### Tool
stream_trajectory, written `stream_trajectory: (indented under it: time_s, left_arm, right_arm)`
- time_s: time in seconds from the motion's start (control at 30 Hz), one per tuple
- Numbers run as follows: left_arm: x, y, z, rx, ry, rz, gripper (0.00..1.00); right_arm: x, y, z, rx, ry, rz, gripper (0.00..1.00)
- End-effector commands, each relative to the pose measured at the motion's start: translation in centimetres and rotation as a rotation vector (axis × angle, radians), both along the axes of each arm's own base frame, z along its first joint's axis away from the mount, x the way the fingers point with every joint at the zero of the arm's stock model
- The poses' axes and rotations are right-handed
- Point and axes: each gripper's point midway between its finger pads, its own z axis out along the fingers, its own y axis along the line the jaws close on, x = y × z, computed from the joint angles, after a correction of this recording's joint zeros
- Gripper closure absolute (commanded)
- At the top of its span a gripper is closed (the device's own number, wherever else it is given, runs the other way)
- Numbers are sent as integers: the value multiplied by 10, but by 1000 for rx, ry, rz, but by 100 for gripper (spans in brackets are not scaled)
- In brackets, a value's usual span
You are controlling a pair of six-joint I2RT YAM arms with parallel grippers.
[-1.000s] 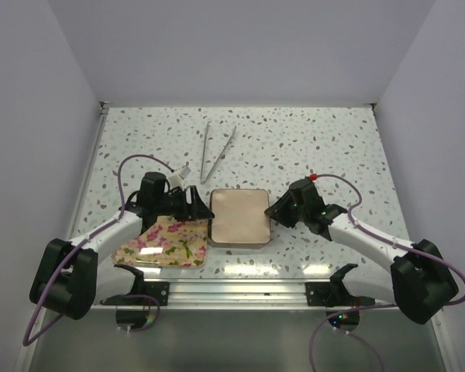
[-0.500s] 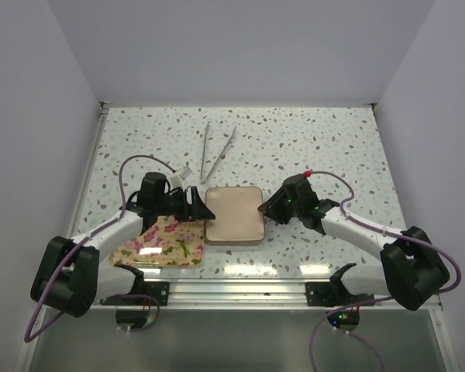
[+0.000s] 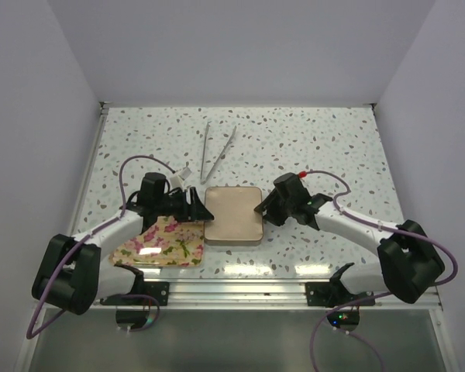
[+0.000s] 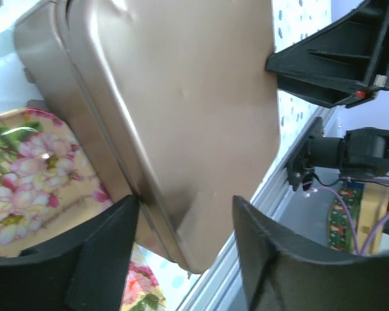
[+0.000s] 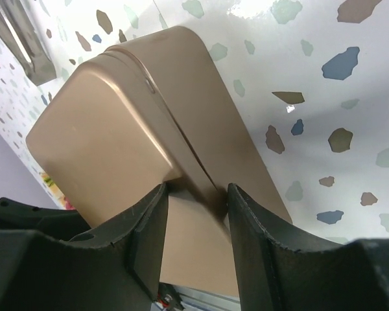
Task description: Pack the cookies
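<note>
- Straddling the tin (image 3: 232, 215) at its 9 o'clock edge, my left pincer (image 3: 195, 206) is spread wide; I cannot tell whether it grips.
- My right pincer (image 3: 262, 208) sits at the tin's 3 o'clock edge with a narrower gap and the rim between its fingers; I cannot tell whether it grips either.
- I cannot see the cookies in any view; the tin sits lidded mid-tabletop (image 3: 318, 147).
- At its 12 o'clock lie the tongs (image 3: 215, 151), and at 8 the floral tray (image 3: 167, 242).

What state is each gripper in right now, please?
Left gripper: open, straddling a corner of the tan square metal tin.
Right gripper: astride the tin's edge; cannot be told.
</note>
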Motion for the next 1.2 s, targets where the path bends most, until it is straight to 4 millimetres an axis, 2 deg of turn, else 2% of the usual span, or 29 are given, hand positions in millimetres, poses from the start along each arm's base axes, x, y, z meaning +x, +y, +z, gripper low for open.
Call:
stream_trajectory:
  time_s: [0.0, 0.13, 0.33, 0.5, 0.73, 0.87, 0.9, 1.0, 1.1, 1.17]
  left_arm:
    - [-2, -3, 1, -11, -15, -41, 38]
    - [-2, 6, -21, 71, 49, -2, 51]
    - [4, 23, -54, 209, 146, 69, 58]
    - [16, 26, -59, 242, 166, 96, 71]
    - [21, 24, -51, 239, 151, 97, 72]
    - [29, 27, -40, 260, 118, 109, 65]
    - [33, 27, -34, 264, 109, 114, 56]
    - [42, 31, -25, 291, 78, 135, 36]
    - [49, 33, -18, 302, 59, 151, 27]
    - [51, 33, -16, 302, 58, 159, 25]
  right_arm:
    - [-3, 21, 16, 44, 15, 26, 55]
    - [-4, 30, 20, 48, 13, 44, 55]
    - [-3, 30, 20, 26, 4, 42, 55]
    - [-4, 28, 19, 20, 6, 41, 55]
    - [1, 26, 30, -13, -32, 62, 53]
    - [5, 23, 40, -53, -58, 80, 51]
    - [8, 25, 46, -51, -71, 86, 50]
    - [11, 21, 56, -73, -102, 91, 48]
    - [17, 19, 70, -96, -143, 101, 37]
    - [18, 17, 74, -123, -153, 119, 31]
